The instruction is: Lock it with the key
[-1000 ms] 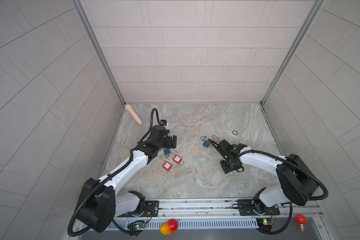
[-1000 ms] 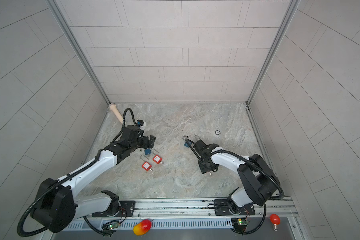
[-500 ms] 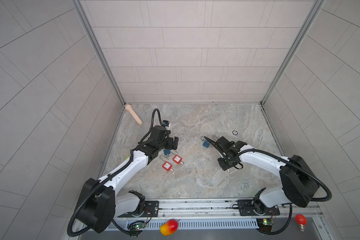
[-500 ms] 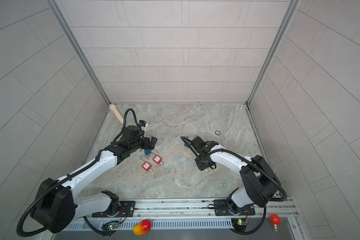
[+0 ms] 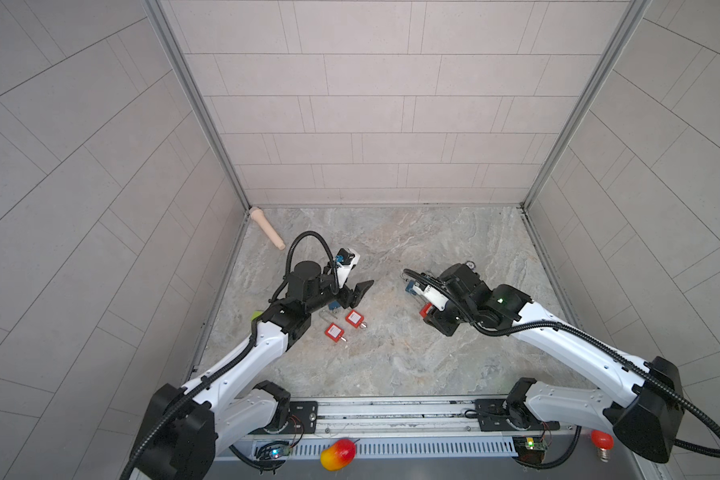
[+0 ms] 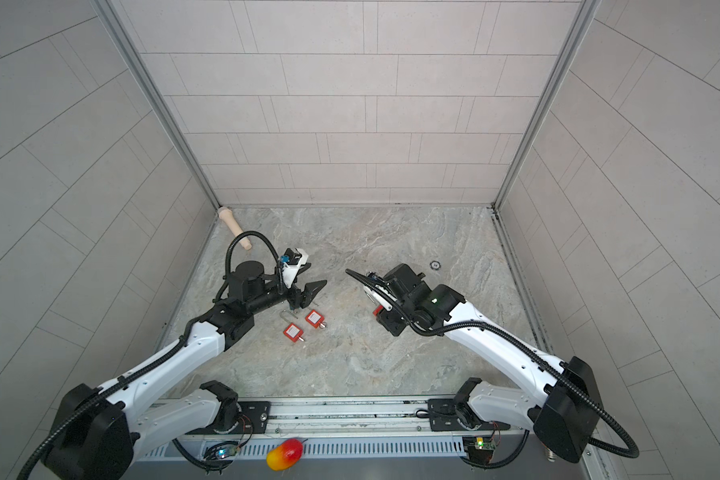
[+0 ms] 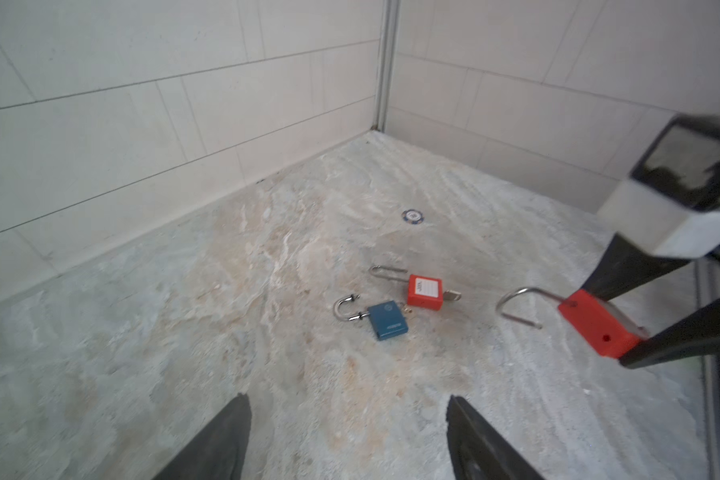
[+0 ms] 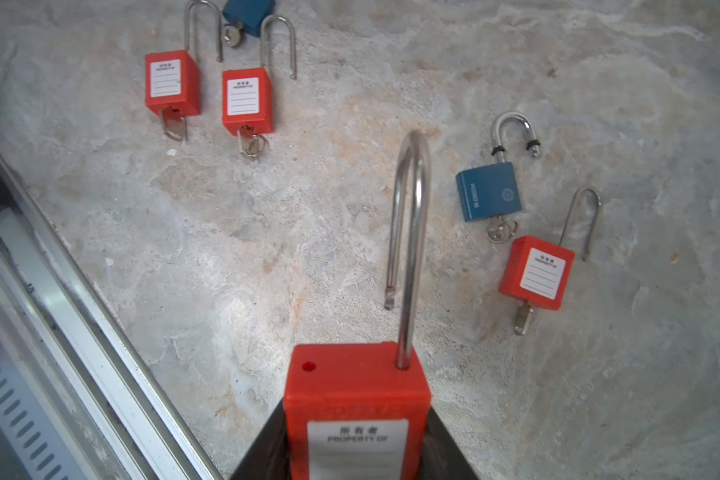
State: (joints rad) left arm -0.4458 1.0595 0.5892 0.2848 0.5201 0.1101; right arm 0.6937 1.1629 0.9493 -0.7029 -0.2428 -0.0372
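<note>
Right claw (image 7: 599, 328) is clamped on the boxy red plastic padlock (image 8: 356, 386), held over the marbled counter (image 8: 267, 249). Its long polished steel shackle (image 8: 415, 232) is sprung free of its hole, probably offered outward for closing. Its keyhole end is hidden in the grip. Left claw (image 7: 348, 401) hangs apart, empty, across from it.

Around me, three walls of pale grey rectangular tiles (image 5: 371, 104), joined by silvery metal corner posts (image 5: 202, 108). Beneath me, a beige-grey marbled stone worktop (image 5: 433, 353). Along its near edge, a silver metal rail (image 5: 391, 411). Light is even and diffuse, shadows soft.
</note>
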